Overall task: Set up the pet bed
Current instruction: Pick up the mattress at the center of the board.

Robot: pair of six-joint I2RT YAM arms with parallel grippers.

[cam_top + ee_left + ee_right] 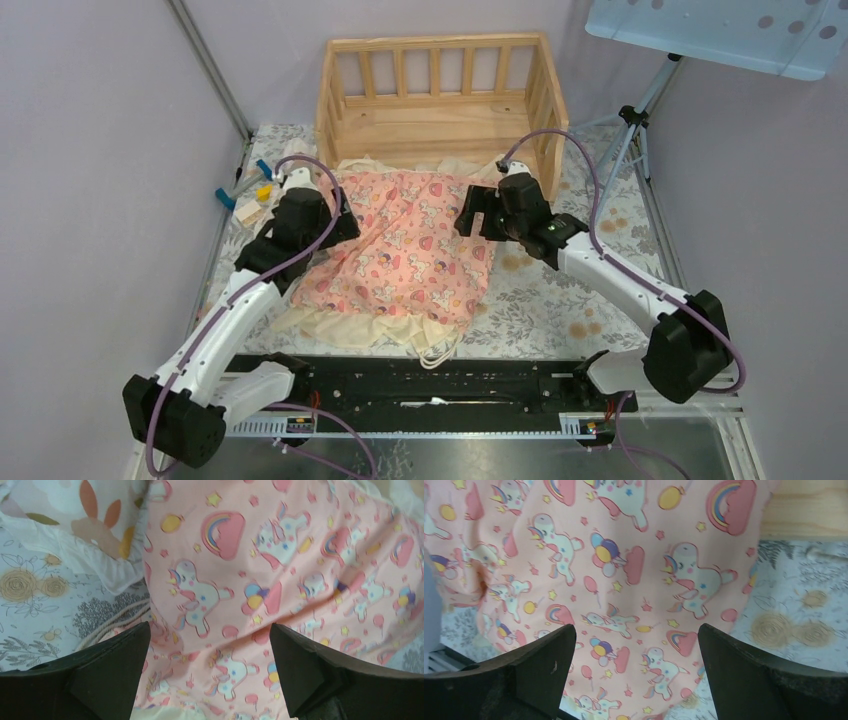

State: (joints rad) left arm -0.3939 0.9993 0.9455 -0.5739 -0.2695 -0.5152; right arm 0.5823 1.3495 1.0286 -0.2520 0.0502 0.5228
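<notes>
While the pink cushion [405, 245] lies before the pet bed [440, 100], I see left pincer [209, 626] and right pincer [636, 627] spread, empty.

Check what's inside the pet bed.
Pet bed: bare planks, nothing inside. Pink unicorn cushion lies in front on the table, its cream ruffle hiding the front lip.

Lab-style robot cell: plain lilac walls [90, 150], tripod [632, 118], floral-clothed table [570, 305].

Matt wooden pet bed [440, 125], cloth cushion [410, 240]
</notes>
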